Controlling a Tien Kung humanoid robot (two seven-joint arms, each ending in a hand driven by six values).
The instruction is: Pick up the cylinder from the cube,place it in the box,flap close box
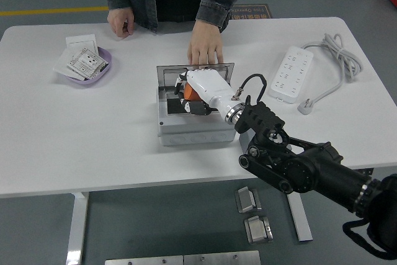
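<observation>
A grey box (189, 133) stands at the table's middle with its lid (193, 72) raised at the far side. My right hand (193, 94), white with black fingers, is inside the open box, shut on an orange cylinder (188, 92). A person's hand (205, 46) rests on the top edge of the lid. I see no cube. My left arm is out of view.
A purple dish (87, 71) with paper cards sits at the far left. A white power strip (291, 73) with its cable (338, 54) lies at the far right. The person's other hand (121, 22) rests on the far table edge.
</observation>
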